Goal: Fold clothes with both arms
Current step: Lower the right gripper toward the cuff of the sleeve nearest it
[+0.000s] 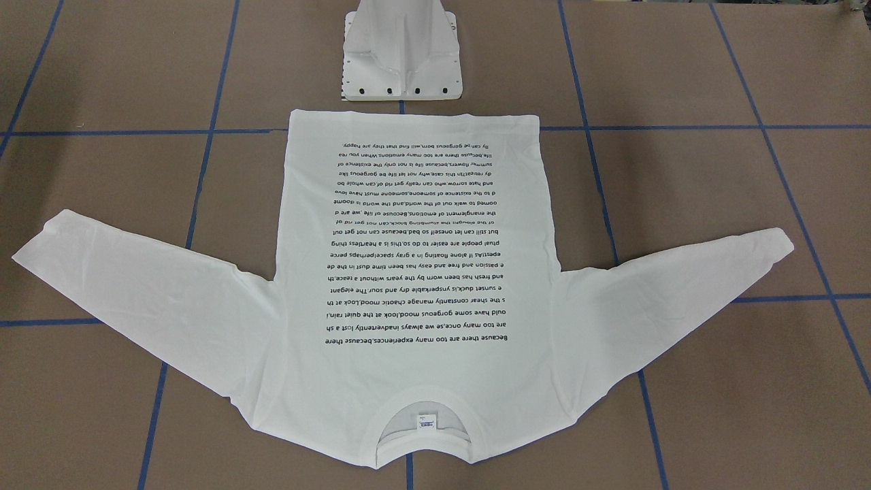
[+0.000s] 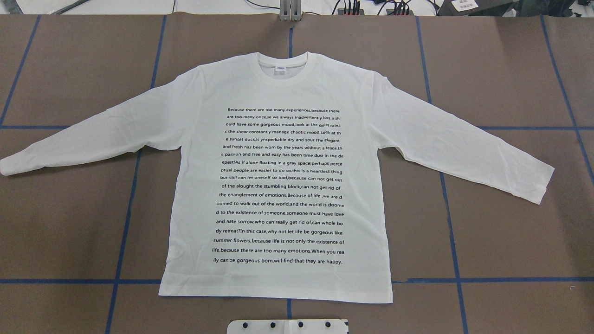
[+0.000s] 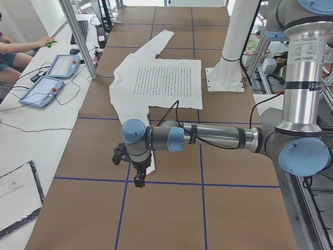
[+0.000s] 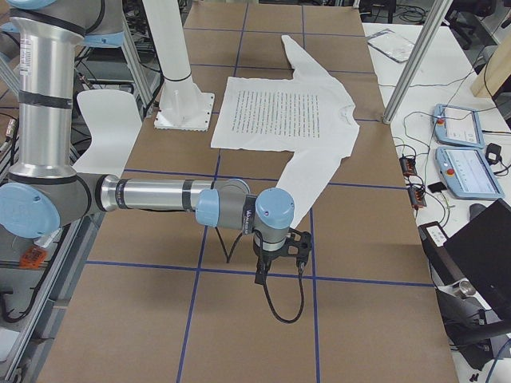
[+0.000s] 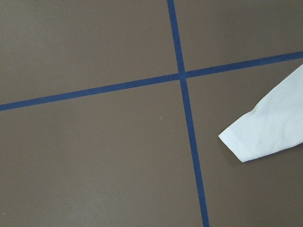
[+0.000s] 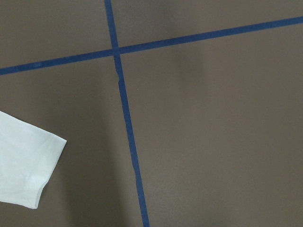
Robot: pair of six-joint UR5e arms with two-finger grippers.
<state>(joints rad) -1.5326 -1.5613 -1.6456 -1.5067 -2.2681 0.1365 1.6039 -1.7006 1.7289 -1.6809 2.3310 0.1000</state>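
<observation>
The white long-sleeved T-shirt [image 2: 278, 93] lies flat on the brown table with its black text side up and both sleeves spread out; it also shows in the front view [image 1: 415, 381]. My left gripper [image 3: 139, 180] hangs over the table just past the left sleeve's cuff [image 5: 265, 127]. My right gripper [image 4: 262, 276] hangs just past the right sleeve's cuff [image 6: 23, 170]. Both grippers show only in the side views, so I cannot tell whether they are open or shut. Neither touches the shirt.
The white metal pedestal [image 1: 401, 61] stands just beyond the shirt's hem. Blue tape lines [image 2: 125, 222] grid the table. Tablets [image 3: 47, 86] and cables lie on the side bench, where a person [image 3: 15, 49] sits. Aluminium posts [image 4: 415, 60] stand at the table's edge.
</observation>
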